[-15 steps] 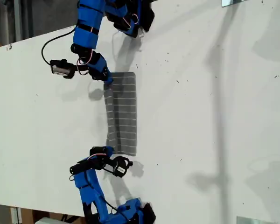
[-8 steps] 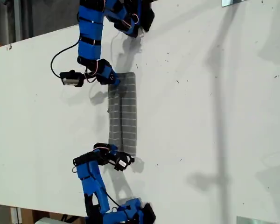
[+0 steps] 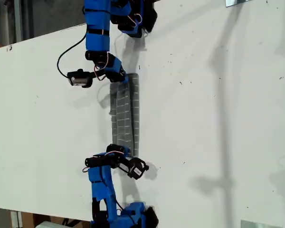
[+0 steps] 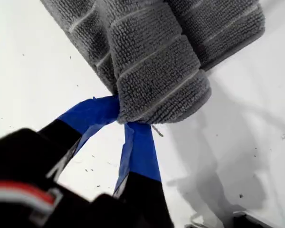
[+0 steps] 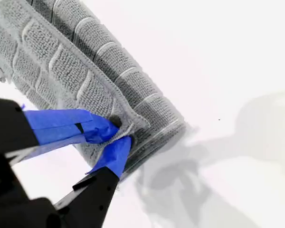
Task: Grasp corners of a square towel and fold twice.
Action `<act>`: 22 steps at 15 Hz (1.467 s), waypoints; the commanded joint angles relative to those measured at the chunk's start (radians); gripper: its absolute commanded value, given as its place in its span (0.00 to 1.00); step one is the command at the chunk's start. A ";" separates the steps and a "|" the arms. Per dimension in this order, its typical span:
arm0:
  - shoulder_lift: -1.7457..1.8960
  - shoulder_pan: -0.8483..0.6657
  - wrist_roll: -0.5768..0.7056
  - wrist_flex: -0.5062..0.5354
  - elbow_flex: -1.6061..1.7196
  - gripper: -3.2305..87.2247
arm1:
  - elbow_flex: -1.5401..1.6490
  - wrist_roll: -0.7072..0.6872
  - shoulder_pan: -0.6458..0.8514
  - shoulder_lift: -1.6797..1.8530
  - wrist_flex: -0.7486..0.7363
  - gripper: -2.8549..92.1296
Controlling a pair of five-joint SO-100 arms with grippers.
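The towel (image 3: 126, 114), grey with thin pale stripes, lies as a narrow folded strip on the white table (image 3: 204, 118), running between the two arms. My first gripper (image 4: 121, 118) is shut on a towel corner (image 4: 147, 111), and the thick folded layer (image 4: 156, 61) hangs over its blue fingers. My second gripper (image 5: 121, 133) is shut on another corner (image 5: 128, 126) at the strip's hemmed edge (image 5: 85, 90). In the exterior view one arm's gripper (image 3: 122, 80) pinches the strip's upper end and the other arm's gripper (image 3: 123, 151) its lower end. The wrist views do not show which arm is which.
The arm bases stand at the exterior view's top (image 3: 133, 19) and bottom (image 3: 133, 216). Metal plates sit at that view's top right (image 3: 237, 2) and bottom right (image 3: 256, 223). The table's edge (image 3: 38, 40) runs along the exterior view's upper left.
Both arms have carried the held edge toward the exterior view's right, across the towel. The cloth has stayed a slim strip of about the same width.
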 commanded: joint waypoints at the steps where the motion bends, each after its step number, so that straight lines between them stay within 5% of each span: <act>1: 0.064 0.008 -0.008 0.005 0.014 0.03 | 0.020 0.015 -0.017 0.035 -0.011 0.03; 8: 0.067 -0.098 0.055 -0.020 0.098 0.03 | 0.055 0.020 -0.040 0.021 -0.041 0.03; 9: 0.064 -0.100 0.060 -0.021 0.098 0.03 | 0.055 0.046 -0.048 0.021 -0.035 0.07; 10: 0.063 -0.091 0.057 -0.011 0.095 0.17 | 0.057 0.063 -0.063 0.029 -0.034 0.24; 12: 0.110 -0.063 0.015 0.011 0.110 0.26 | 0.061 0.077 -0.081 0.044 -0.031 0.38; 13: 0.175 -0.066 -0.003 0.012 0.140 0.33 | 0.069 0.075 -0.064 0.060 -0.028 0.37; 18: 0.462 -0.282 -0.020 -0.279 0.614 0.31 | 0.071 -0.046 0.129 -0.002 -0.080 0.40; 22: 0.430 -0.276 -0.081 -0.428 0.765 0.30 | -0.114 -0.074 0.163 -0.457 -0.121 0.40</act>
